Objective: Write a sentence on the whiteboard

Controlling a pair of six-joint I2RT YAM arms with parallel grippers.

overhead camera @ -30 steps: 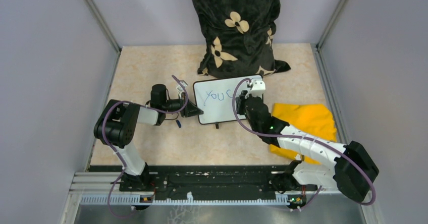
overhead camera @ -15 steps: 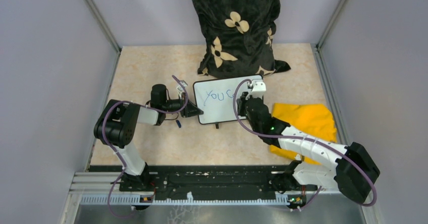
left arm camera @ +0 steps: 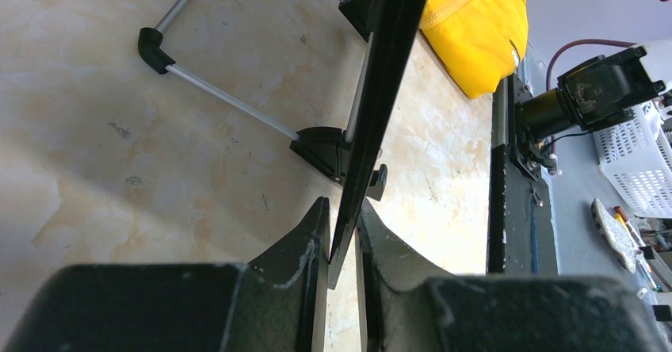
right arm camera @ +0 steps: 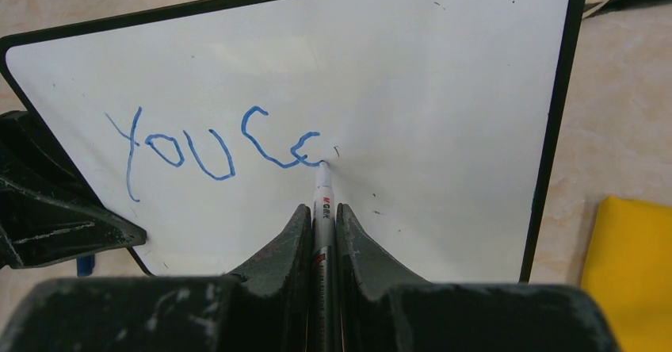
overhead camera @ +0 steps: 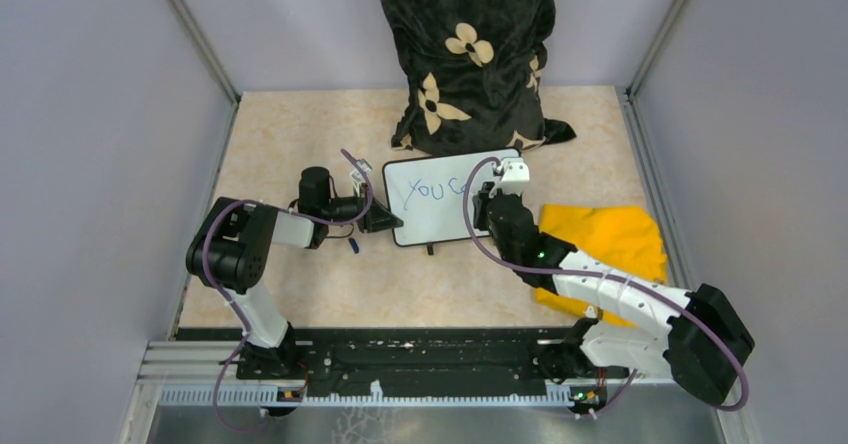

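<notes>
The whiteboard (overhead camera: 430,209) stands upright mid-table on its black feet, white face toward the arms (right arm camera: 412,74). In the left wrist view its black frame (left arm camera: 380,90) runs edge-on between the fingers of my left gripper (left arm camera: 342,229), which is shut on the board's left edge (overhead camera: 390,219). My right gripper (right arm camera: 321,217) is shut on a white marker (right arm camera: 322,201), whose tip touches the board. The sentence (right arm camera: 214,150) so reads in blue "You C" plus a partly drawn letter, ending at the tip. From above the right gripper (overhead camera: 487,199) covers the board's right part.
A black pillow with cream flowers (overhead camera: 465,54) stands right behind the board. A yellow cloth (overhead camera: 605,244) lies to the board's right, also in the left wrist view (left arm camera: 475,27). Grey walls enclose the table on three sides. A small blue object (overhead camera: 353,245) lies under the left wrist.
The right gripper with the marker has shifted slightly right along the board, extending the blue stroke after the "C". The left arm and the board have stayed still.
</notes>
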